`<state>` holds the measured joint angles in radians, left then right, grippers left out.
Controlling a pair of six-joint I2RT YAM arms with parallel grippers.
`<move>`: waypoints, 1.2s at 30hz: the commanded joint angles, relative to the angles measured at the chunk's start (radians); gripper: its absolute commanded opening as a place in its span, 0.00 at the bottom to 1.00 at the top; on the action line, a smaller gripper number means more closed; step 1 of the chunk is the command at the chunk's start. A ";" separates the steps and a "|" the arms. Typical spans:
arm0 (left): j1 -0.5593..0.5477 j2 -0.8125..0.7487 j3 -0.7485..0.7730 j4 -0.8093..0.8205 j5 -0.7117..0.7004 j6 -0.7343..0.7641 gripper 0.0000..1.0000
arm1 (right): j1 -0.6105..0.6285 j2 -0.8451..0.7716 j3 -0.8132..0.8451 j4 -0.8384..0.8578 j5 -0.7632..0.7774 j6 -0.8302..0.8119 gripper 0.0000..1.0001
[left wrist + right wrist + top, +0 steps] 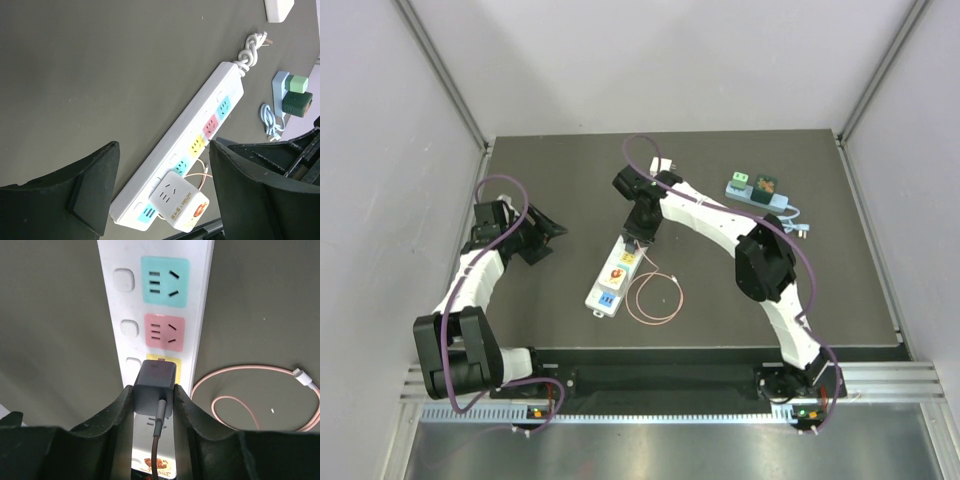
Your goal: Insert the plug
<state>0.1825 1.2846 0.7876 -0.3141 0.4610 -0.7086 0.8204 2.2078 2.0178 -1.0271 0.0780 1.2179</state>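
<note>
The right pincer (154, 399) is clamping the dark plug (155, 377) by its flat sides, jaws narrowed to its width. That grip is holding it square over the yellow socket (178, 371) of the strip (114, 310), probably to line the prongs up. Whether they are seated is hidden. A pink cable (250, 371) is lying looped and slack on the tabletop (50, 315). The left pincer (545, 240) is hanging wide open and empty, well apart.

text: none legible | cube adapter (176, 200): small grey print, orange label, unreadable
</note>
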 commanded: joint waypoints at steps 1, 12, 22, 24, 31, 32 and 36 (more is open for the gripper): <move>0.003 -0.025 -0.014 0.055 0.028 0.000 0.77 | 0.034 -0.010 0.041 -0.034 0.023 0.037 0.00; 0.002 -0.036 -0.021 0.058 0.039 -0.006 0.77 | 0.043 0.004 0.030 -0.068 0.037 0.060 0.00; 0.003 -0.031 -0.024 0.064 0.045 -0.008 0.77 | 0.046 0.023 0.032 -0.056 0.034 0.071 0.00; 0.003 -0.031 -0.024 0.063 0.042 -0.008 0.77 | 0.046 0.027 0.030 -0.051 0.036 0.071 0.00; 0.003 -0.033 -0.021 0.055 0.031 -0.002 0.77 | 0.048 0.053 0.042 -0.014 0.017 0.058 0.00; 0.003 -0.033 -0.021 0.053 0.031 -0.002 0.77 | 0.046 0.053 0.042 -0.011 0.019 0.057 0.00; 0.002 -0.030 -0.018 0.052 0.028 -0.002 0.77 | 0.045 0.056 0.044 -0.010 0.016 0.052 0.00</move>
<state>0.1825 1.2831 0.7738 -0.3050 0.4831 -0.7124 0.8558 2.2341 2.0258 -1.0409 0.0853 1.2682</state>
